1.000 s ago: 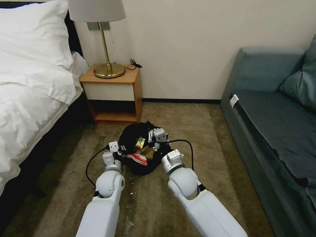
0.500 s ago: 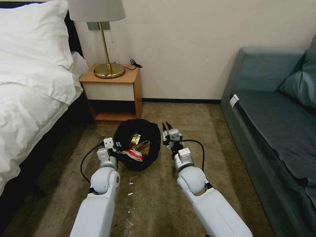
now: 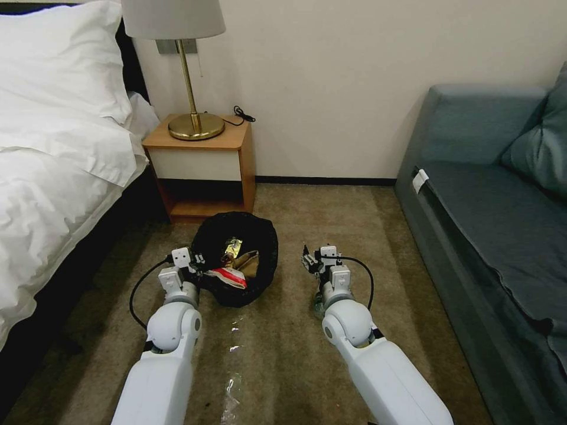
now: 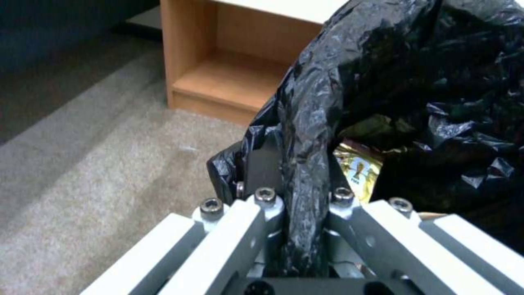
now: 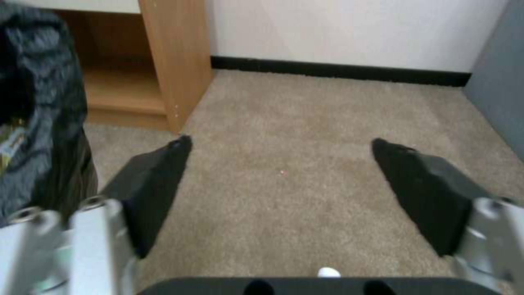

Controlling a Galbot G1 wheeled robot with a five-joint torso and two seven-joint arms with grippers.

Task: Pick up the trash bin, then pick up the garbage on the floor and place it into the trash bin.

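The trash bin [image 3: 260, 248], draped in a crinkly black liner, hangs tilted just above the carpet in front of the nightstand. My left gripper [image 3: 199, 263] is shut on its near left rim; in the left wrist view the gripper [image 4: 297, 155] pinches a fold of the liner [image 4: 382, 73]. Garbage lies inside: a gold-brown wrapper [image 3: 231, 248] [image 4: 357, 172], a crumpled brown paper bag [image 3: 249, 264] and a red-and-white packet [image 3: 227, 277]. My right gripper [image 3: 309, 260] [image 5: 281, 141] is open and holds nothing, low over bare carpet to the right of the bin [image 5: 44, 123].
A wooden nightstand [image 3: 204, 168] with a brass lamp [image 3: 190, 118] stands against the wall behind the bin. The bed [image 3: 53, 177] runs along the left, and a blue-grey sofa [image 3: 490, 218] along the right. Shiny clear scraps [image 3: 230, 401] lie on the carpet between my arms.
My right gripper has drawn back from over the bin's mouth to the carpet on its right. The left arm has carried the bin a little leftward.
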